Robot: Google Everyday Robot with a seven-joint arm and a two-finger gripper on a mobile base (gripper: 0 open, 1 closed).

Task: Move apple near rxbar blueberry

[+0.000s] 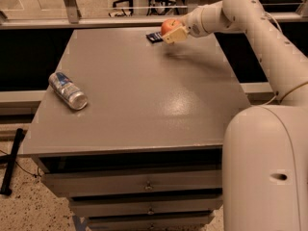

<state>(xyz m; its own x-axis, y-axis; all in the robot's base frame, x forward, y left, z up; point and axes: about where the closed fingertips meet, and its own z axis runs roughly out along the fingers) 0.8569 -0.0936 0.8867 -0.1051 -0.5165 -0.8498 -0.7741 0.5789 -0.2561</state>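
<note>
The red-orange apple (169, 26) is held in my gripper (173, 32) just above the far edge of the grey table (144, 95). The gripper's fingers are shut on the apple. The rxbar blueberry (154, 36), a flat dark navy bar, lies on the table right beside the apple, to its left and partly under it. My white arm (231, 8) reaches in from the right along the back of the table.
A silver and blue can (68, 90) lies on its side near the table's left edge. The robot's white body (267, 167) fills the lower right. Drawers (139, 184) sit under the tabletop. A rail (96, 20) runs behind the table.
</note>
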